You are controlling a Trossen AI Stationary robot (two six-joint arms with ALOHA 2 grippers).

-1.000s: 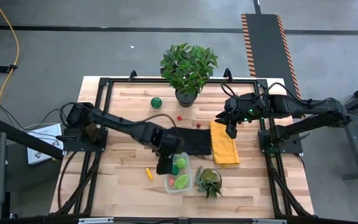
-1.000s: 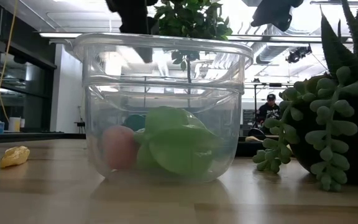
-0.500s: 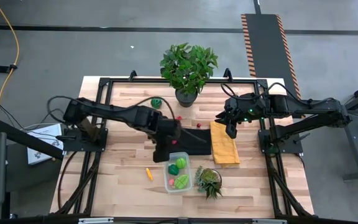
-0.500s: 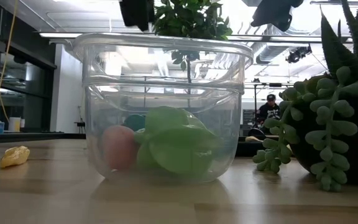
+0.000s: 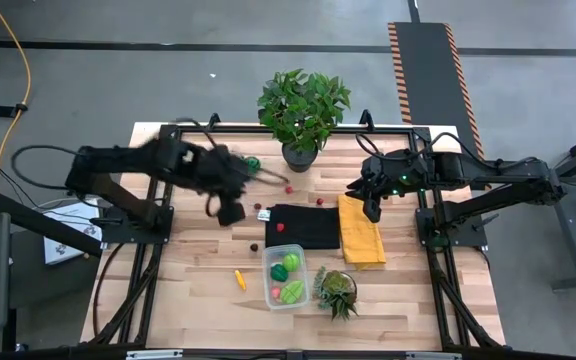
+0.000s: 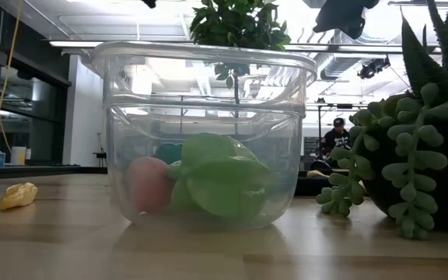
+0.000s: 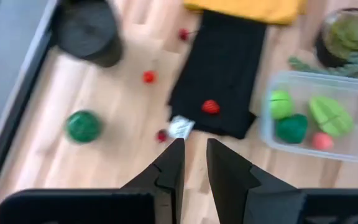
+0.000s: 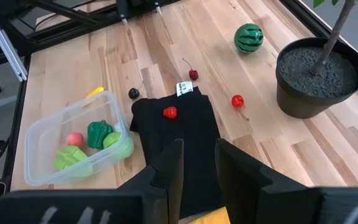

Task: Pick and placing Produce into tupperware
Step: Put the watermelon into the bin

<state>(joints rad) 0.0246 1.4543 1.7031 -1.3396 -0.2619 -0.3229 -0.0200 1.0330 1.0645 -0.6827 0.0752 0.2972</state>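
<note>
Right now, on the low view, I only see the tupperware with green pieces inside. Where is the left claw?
Observer: The left claw hangs over bare wood, left of the black cloth, away from the tupperware.
Operator: Any produce outside the tub?
Observer: Yes, a red piece lies on the black cloth.
Operator: And the right claw?
Observer: The right claw waits above the yellow cloth.
</note>
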